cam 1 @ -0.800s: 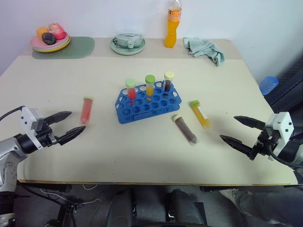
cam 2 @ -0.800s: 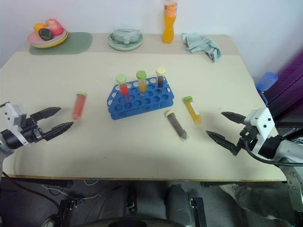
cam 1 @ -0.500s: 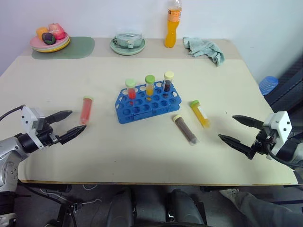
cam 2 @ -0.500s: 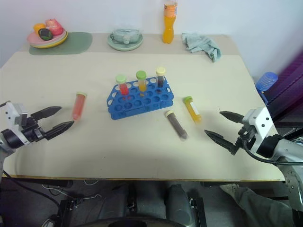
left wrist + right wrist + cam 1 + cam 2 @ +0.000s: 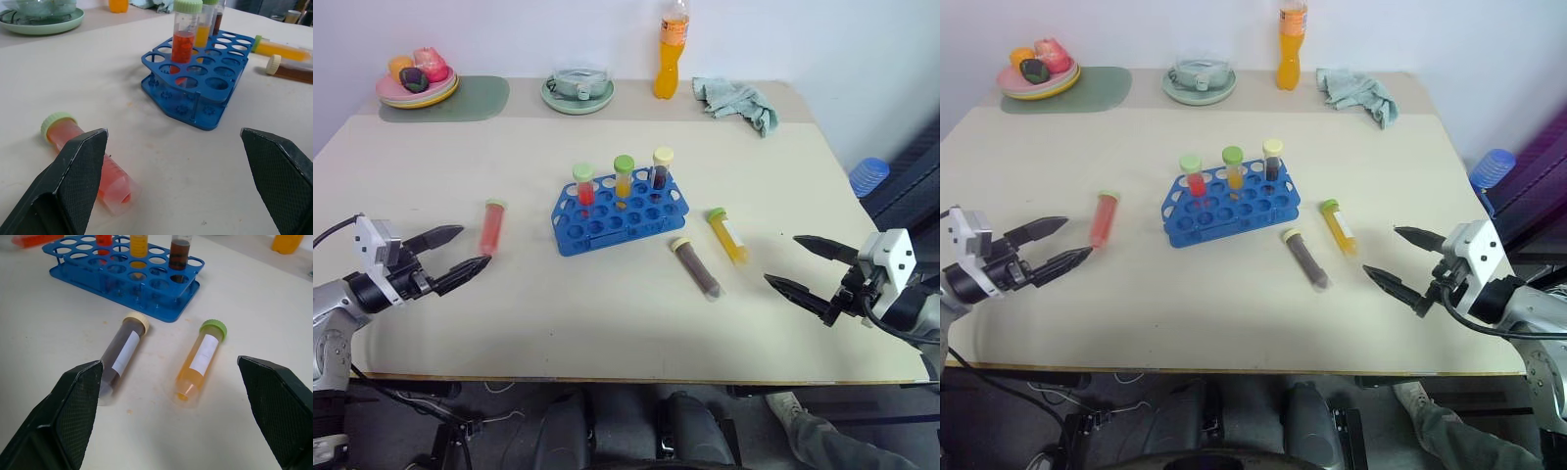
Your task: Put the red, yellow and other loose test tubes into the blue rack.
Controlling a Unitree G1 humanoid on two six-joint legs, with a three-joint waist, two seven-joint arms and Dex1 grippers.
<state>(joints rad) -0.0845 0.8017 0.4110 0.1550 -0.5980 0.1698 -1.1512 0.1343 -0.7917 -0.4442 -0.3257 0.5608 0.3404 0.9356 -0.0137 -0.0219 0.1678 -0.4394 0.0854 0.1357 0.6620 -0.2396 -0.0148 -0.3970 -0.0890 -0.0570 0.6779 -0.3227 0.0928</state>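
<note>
A pale beige table (image 5: 607,323) is carrying a blue plastic rack with round holes (image 5: 620,212), where three capped tubes are standing upright in the far row. Three loose tubes are lying flat: a red-filled clear tube with a green cap (image 5: 492,226) to the left of the rack, and, on its near right side, a dark brown tube with a cream cap (image 5: 696,268) and a yellow tube with a green cap (image 5: 727,235), side by side but apart. The left gripper (image 5: 453,255) is hovering near the red tube with its black fingers spread wide and nothing between them; the right gripper (image 5: 815,271) is hanging likewise, jaws wide apart and empty, beside the yellow tube. Neither is touching a tube. The risks ahead are probably these: round tubes lying flat may roll away if nudged by one finger first, a closing jaw may catch both neighbouring tubes, and a tilted tube may knock the rack or those already standing.
</note>
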